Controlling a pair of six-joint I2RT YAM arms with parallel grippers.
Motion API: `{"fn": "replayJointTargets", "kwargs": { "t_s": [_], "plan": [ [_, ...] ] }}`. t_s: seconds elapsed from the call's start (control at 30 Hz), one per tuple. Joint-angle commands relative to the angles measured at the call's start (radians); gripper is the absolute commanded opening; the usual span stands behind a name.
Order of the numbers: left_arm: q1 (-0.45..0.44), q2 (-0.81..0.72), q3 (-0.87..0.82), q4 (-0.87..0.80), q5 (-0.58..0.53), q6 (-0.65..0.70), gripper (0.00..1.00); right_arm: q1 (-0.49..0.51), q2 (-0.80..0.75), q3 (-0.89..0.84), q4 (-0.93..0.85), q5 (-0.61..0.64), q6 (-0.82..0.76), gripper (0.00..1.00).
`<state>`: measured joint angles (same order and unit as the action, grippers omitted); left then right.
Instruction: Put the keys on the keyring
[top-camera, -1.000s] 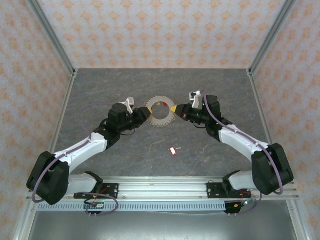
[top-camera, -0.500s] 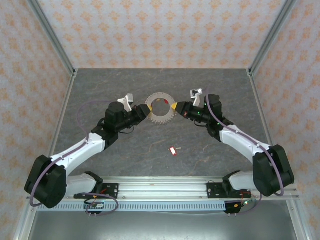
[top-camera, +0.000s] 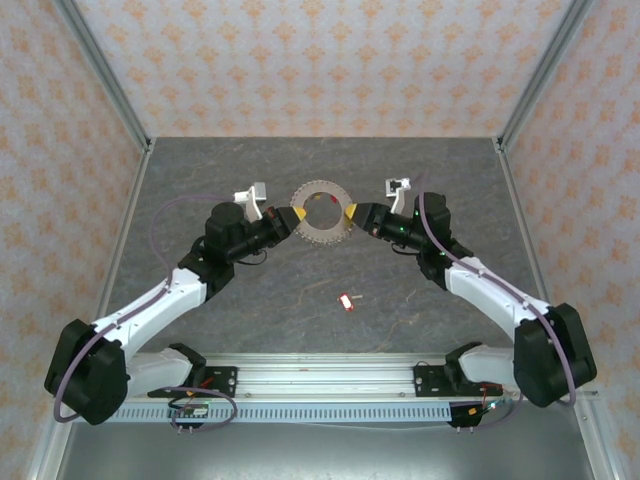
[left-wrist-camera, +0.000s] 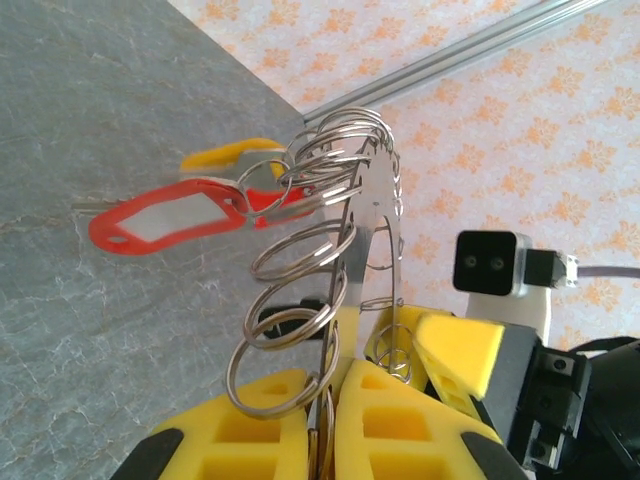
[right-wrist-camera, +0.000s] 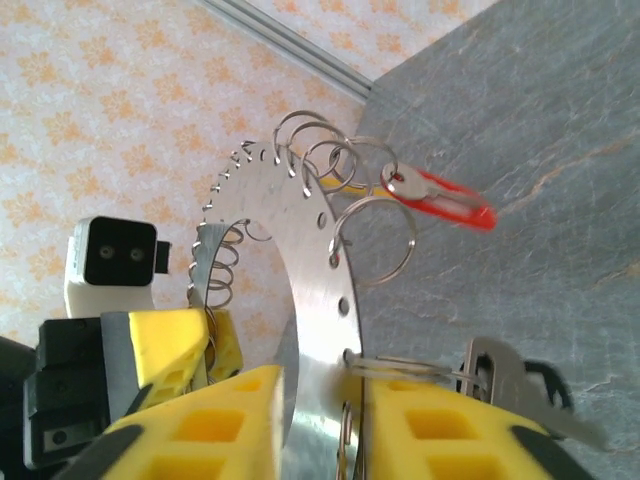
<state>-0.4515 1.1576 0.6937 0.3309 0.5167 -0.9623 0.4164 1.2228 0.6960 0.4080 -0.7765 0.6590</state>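
My left hand (left-wrist-camera: 322, 390) now clamps the keyring (right-wrist-camera: 312, 290) while my right hand (right-wrist-camera: 322, 400) lets go. I judge it's freed to fetch the red key (top-camera: 346, 300) lying lower centre.

Both arms reaching from the near edge, elbows splayed outward, wrists angled inward facing each other, left fingers (left-wrist-camera: 262, 425) pinched on the keyring (top-camera: 318, 233), right fingers (right-wrist-camera: 205, 425) parted around it
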Motion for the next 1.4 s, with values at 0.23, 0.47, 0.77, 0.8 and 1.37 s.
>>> {"fn": "replayJointTargets", "kwargs": {
  "t_s": [0.23,0.47,0.77,0.8,1.37],
  "plan": [
    [0.0,-0.162,-0.016,0.153,-0.027,0.199,0.0,0.006,-0.345,-0.208,0.044,0.293,-0.428,0.32],
    [0.0,-0.195,0.07,0.032,0.071,0.346,0.0,0.099,-0.517,-0.294,0.111,0.267,-0.863,0.26],
    [0.0,-0.123,0.327,-0.465,0.052,0.679,0.0,0.343,-0.495,-0.328,0.157,0.548,-1.238,0.21],
    [-0.002,-0.117,0.354,-0.512,0.04,0.719,0.0,0.347,-0.487,-0.338,0.176,0.574,-1.242,0.21],
    [-0.002,-0.091,0.454,-0.622,0.078,0.8,0.0,0.399,-0.379,-0.317,0.21,0.524,-1.285,0.19]
  ]
}}
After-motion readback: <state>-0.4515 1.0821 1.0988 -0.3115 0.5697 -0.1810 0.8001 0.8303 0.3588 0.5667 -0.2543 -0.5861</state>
